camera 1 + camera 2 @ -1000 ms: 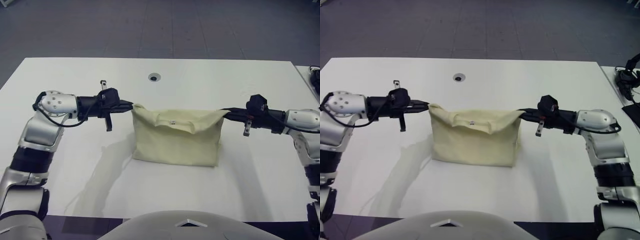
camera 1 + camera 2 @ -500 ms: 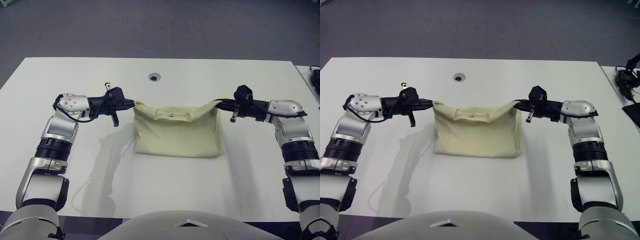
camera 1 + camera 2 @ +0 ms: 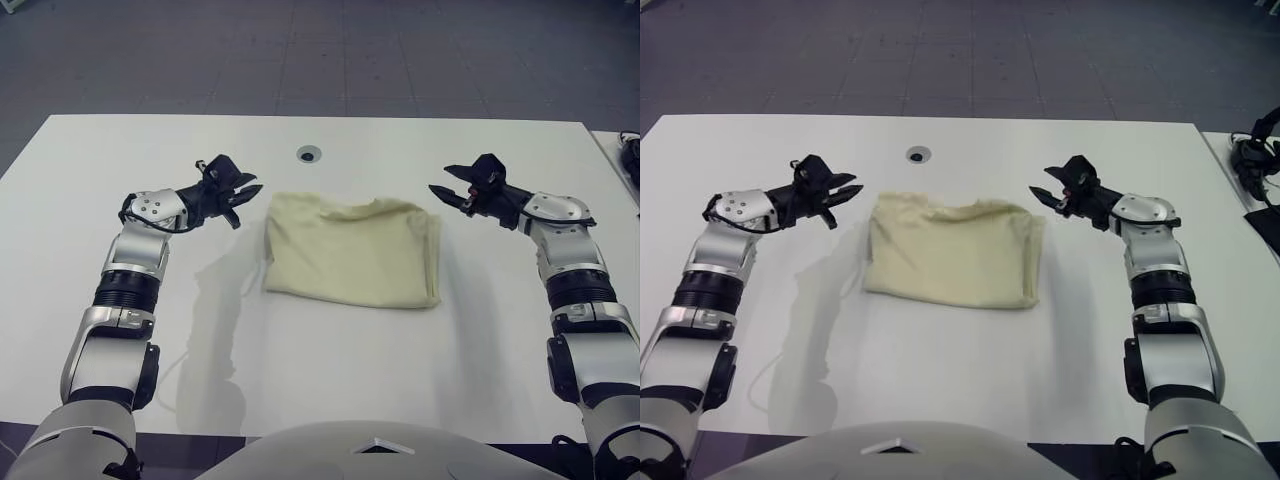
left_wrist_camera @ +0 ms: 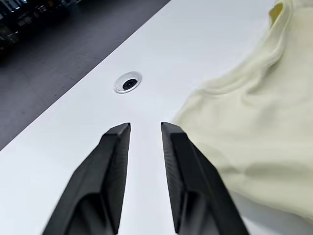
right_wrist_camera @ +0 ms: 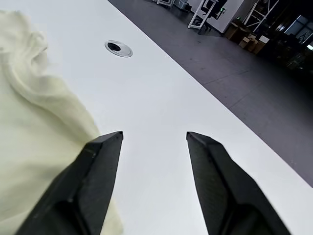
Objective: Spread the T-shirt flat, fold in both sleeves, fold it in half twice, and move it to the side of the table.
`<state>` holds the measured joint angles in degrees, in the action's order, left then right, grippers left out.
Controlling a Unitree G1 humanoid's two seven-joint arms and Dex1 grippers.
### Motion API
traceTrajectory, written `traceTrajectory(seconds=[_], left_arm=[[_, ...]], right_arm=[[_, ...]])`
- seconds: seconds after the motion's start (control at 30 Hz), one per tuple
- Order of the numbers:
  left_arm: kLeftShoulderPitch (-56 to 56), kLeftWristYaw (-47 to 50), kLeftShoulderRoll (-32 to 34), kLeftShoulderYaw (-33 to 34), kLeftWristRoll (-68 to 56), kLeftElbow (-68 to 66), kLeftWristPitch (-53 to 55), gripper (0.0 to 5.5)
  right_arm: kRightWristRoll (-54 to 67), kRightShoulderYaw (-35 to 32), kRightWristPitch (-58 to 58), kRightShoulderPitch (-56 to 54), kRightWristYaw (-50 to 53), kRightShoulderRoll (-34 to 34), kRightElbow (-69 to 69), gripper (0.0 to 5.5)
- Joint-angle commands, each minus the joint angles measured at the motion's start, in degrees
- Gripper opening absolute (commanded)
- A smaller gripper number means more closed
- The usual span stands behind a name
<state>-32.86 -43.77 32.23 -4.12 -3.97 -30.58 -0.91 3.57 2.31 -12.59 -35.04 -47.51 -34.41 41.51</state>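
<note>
White table [image 3: 330, 360], one folded T-shirt [image 3: 350, 250] on it.

Top is flat, matte white and rectangular. A round cable hole [image 3: 309, 153] with a metal rim sits toward the far edge. The pale yellow T-shirt lies near the middle, nearer than the hole and apart from it. It is folded into a rough rectangle with stacked layers showing along its right side, and its far edge is rumpled. Its near edge lies flat on the top and runs slightly askew. Past the right edge is a second surface [image 3: 1230, 160] with black gear [image 3: 1250, 150], possibly headphones and cables.
</note>
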Motion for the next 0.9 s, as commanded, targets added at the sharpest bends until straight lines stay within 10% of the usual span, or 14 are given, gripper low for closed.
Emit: traceTrajectory(seconds=[0.03,0.5,0.9], left_arm=[[1.1,3.5,-0.1,2.8,-0.4,1.5,2.9,2.07],[6.3,7.9,-0.6,9.0,-4.3,15.0,7.1,4.32],[12.0,10.0,0.8,11.3,-5.5,28.6,9.5,5.39]], right_arm=[[-0.8,1.1,-2.5,1.5,-1.0,0.9,-5.0,3.27],[-22.4,16.2,-11.9,-5.6,7.2,2.3,9.2,5.39],[-28.2,21.8,-19.9,3.6,-0.3,-14.5,4.1,5.40]])
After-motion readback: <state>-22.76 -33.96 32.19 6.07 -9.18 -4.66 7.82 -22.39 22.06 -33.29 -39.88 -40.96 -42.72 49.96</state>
